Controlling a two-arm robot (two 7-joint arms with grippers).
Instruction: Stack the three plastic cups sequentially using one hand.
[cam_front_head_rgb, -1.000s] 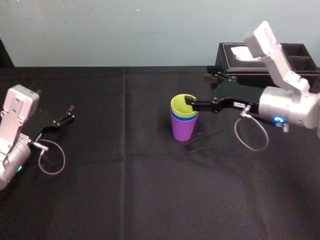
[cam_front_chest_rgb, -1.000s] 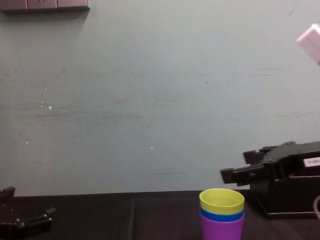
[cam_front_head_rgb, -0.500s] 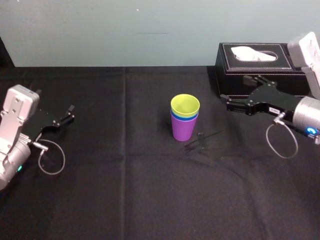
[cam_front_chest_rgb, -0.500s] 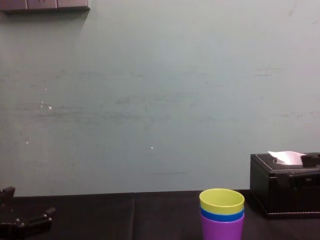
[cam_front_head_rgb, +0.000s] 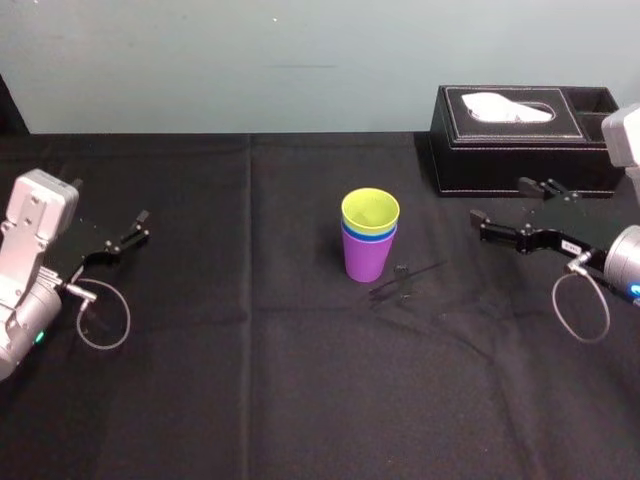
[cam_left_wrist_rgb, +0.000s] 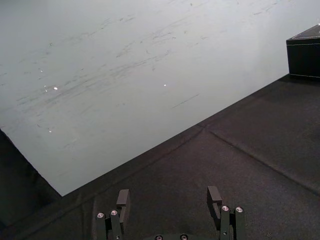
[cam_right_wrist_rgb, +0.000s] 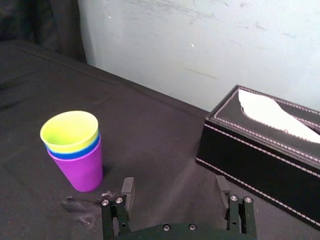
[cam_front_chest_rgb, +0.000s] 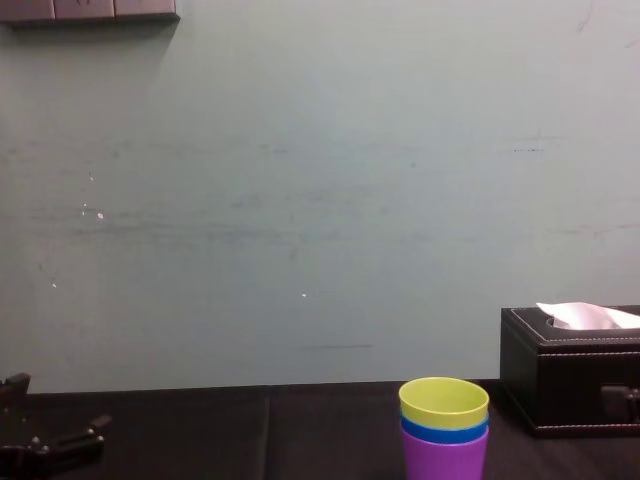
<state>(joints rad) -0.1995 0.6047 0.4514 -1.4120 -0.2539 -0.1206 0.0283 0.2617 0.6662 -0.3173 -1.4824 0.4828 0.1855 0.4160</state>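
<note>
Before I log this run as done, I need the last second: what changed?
The right end effector left the yellow-green cup's rim and drew back to the robot's right, open, before the tissue box. The stack, yellow-green in blue cup in purple cup, and the parked left end effector stayed put.

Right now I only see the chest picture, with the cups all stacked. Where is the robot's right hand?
Observer: The right gripper hangs to the right of the cup stack, on the robot's side of the tissue box, apart from the cups.
Operator: Is it holding something?
Observer: No, its fingers are open with nothing between them.
Operator: And the other hand?
Observer: The left gripper sits open at the far left of the table, far from the cups.
</note>
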